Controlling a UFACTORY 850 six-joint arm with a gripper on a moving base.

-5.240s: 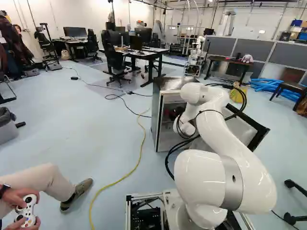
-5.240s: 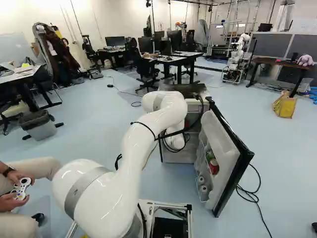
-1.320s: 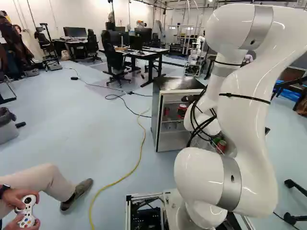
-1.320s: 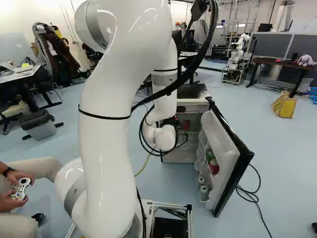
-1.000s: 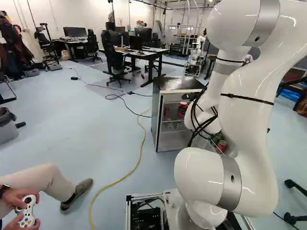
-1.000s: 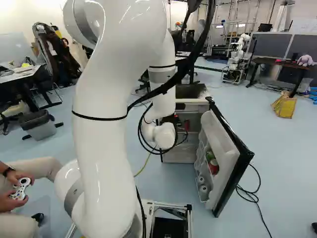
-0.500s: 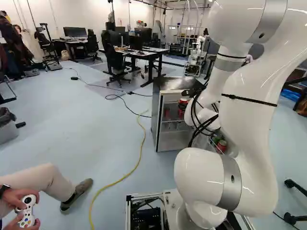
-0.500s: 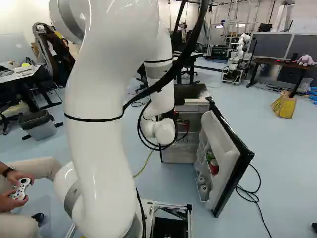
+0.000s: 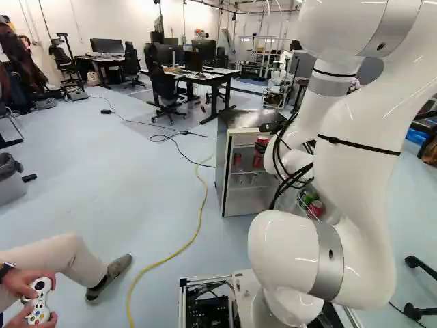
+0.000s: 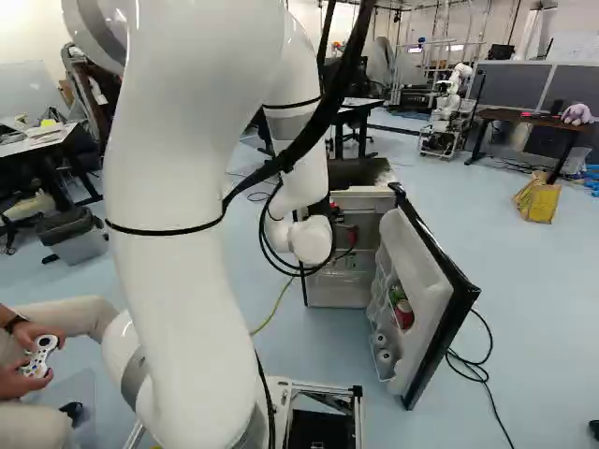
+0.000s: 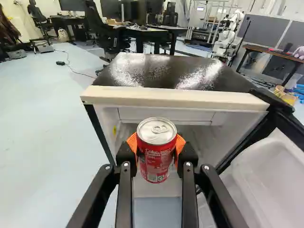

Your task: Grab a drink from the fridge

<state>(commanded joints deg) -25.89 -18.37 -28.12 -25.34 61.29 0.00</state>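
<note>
My tool [image 9: 261,148] is clamped on a red soda can [image 11: 156,164], its orange pads [image 11: 132,141] pressing in from both sides. The wrist view gives me the can roughly upright, its silver lid and ring pull facing the camera. It sits at the open front of the small fridge [image 9: 222,171], lower than the pale front edge [image 11: 175,99] of the dark top [image 11: 156,71]. I can't tell whether any of it is inside the opening.

The fridge door [image 10: 426,271] stands wide open, on the right of the cabinet in the right base view. In its racks I make out another red can [image 10: 403,316], a green item [image 10: 396,294] just beside it, and two pale round-ended containers [image 10: 382,346] lower down. The left base view also shows me something red [image 9: 237,159] inside the cabinet.

My white arm [image 10: 178,262] rises high and reaches down toward the fridge, black cables [image 9: 276,160] looping at its wrist. A yellow cable [image 9: 194,232] runs across the floor [image 9: 102,178], left of the fridge in the left base view. Well beyond, I see another robot [image 10: 447,108] near a brown desk [image 10: 524,116], and a yellow bag [image 10: 538,198] on the floor.
</note>
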